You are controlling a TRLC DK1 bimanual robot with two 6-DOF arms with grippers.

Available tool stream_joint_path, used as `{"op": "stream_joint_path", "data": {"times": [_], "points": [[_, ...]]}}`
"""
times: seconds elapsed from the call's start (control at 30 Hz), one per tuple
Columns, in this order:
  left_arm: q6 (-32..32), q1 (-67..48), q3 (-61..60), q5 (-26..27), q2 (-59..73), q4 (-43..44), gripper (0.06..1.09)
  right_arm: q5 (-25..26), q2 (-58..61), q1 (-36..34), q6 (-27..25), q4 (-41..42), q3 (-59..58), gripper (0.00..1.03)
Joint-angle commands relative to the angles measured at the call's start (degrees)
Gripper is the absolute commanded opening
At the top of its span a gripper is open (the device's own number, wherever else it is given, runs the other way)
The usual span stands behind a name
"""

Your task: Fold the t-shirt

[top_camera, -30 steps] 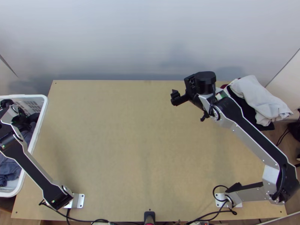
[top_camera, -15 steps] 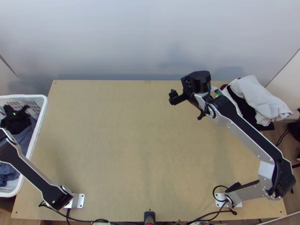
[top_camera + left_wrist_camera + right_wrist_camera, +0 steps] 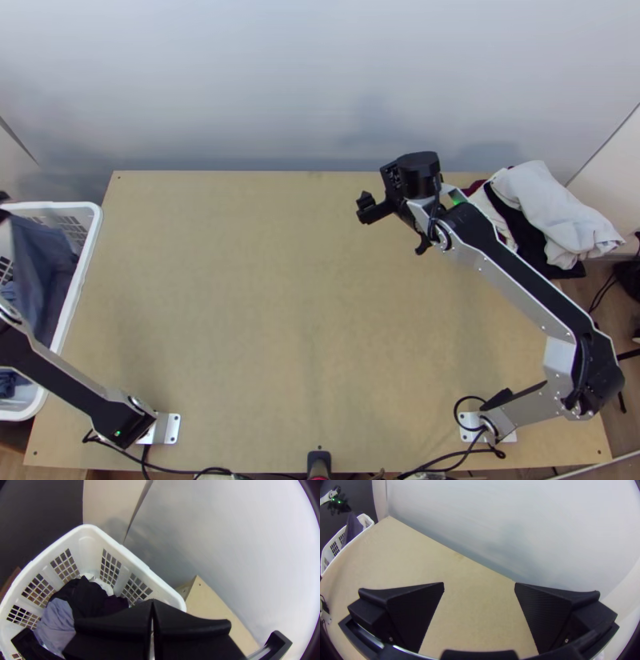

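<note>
Okay, left gripper (image 3: pixel 4 214) mostly cropped, fingers closed on blue cloth (image 3: pixel 38 260) hanging into basket (image 3: pixel 98 222); cloth's shape unclear. Right gripper (image 3: pixel 398 225) open toward surface's (image 3: pixel 272 320) far edge.

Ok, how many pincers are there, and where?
2: the left pincer, shut on dark blue cloth over the white basket; the right pincer, open above the table's far part.

i've raised my left gripper (image 3: pixel 4 214) from the white slotted plastic basket (image 3: pixel 98 220), and a dark blue cloth (image 3: pixel 44 264) now hangs down into it. my black right gripper (image 3: pixel 366 208) has edged slightly nearer the basket.
</note>
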Motion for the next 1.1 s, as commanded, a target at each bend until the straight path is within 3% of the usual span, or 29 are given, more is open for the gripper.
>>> {"op": "stream_joint_path", "data": {"times": [0.0, 0.4, 0.77, 1.07], "points": [[-0.33, 0.3, 8.12, 3.46, -9.78, -6.98, 0.09, 1.16, -0.16, 0.16, -0.28, -0.01, 0.22, 0.98], [-2.88, -8.49, 8.73, 3.99, -32.54, -7.94, 0.09, 1.42, -5.08, -0.28, 0.24, 0.34, -3.29, 0.98], [-8.06, -21.5, 11.9, 1.97, -43.88, -4.34, 0.09, 1.34, -14.13, -2.21, 0.68, 5.7, -15.68, 0.98], [-7.8, -50.24, 11.46, -11.48, -44.93, -7.59, 0.09, 1.34, -20.46, -6.52, 2.88, 12.3, -24.3, 0.98]]}}
